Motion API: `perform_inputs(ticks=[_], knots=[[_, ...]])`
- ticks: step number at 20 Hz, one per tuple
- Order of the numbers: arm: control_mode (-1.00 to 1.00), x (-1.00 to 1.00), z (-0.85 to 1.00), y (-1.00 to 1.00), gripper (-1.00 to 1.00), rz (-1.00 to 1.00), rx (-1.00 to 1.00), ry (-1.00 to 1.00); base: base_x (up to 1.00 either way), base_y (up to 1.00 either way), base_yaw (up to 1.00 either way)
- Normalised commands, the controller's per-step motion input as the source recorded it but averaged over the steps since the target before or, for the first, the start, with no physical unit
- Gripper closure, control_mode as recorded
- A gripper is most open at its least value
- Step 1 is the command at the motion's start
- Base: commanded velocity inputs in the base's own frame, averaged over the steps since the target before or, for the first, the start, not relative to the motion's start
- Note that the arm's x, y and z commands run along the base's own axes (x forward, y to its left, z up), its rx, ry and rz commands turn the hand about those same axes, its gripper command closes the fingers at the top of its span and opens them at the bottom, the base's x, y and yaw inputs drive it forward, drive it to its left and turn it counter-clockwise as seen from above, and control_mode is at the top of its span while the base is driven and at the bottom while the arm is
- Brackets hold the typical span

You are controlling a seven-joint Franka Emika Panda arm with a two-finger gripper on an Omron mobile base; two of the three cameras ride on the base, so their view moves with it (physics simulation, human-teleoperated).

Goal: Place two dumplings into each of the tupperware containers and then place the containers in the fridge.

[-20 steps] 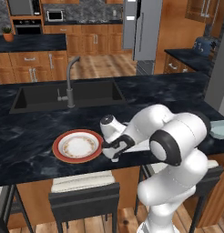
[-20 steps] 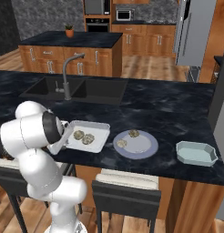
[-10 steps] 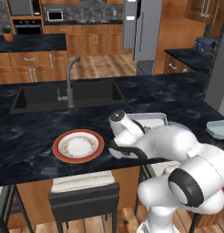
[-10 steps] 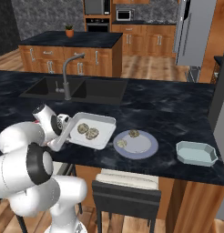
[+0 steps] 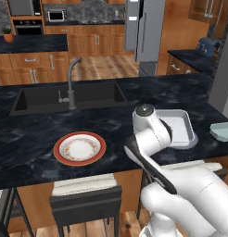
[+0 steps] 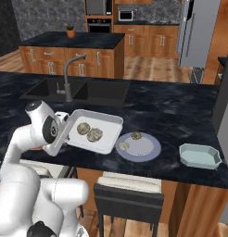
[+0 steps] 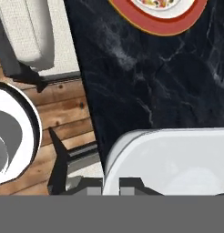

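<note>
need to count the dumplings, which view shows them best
The right base view: two small lumpy beige-tan dumplings lie in the white square tray and two more on the round pale blue-grey plate. In the left base view the arm covers much of that tray and no dumplings are visible. The hand view gives just a tray corner.

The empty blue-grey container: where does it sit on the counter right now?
In the right base view the container sits at the counter's near right end, right of the round plate holding two dumplings, apart from it.
</note>
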Motion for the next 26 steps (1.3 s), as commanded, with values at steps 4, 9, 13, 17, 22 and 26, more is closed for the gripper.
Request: perform_inputs(ticks=[4,9,13,17,22,26], knots=[[-1.0,-1.0,0.56,0.01,1.0,0.18,0.0,-0.07,0.0,0.0,0.0],[-1.0,-0.92,0.1,0.01,1.0,0.45,0.0,-0.01,0.0,0.0,0.0],[-1.0,-0.51,0.0,0.01,1.0,0.53,0.0,-0.02,0.0,0.0,0.0],[-1.0,-0.57,-0.14,-0.18,1.0,0.18,0.09,-0.25,0.0,0.0,0.0],[-1.0,-0.3,-0.38,-0.11,1.0,0.01,0.08,-0.18,0.0,0.0,0.0],[-1.0,-0.25,-0.05,-0.04,1.0,0.0,0.06,-0.1,0.0,0.0,0.0]])
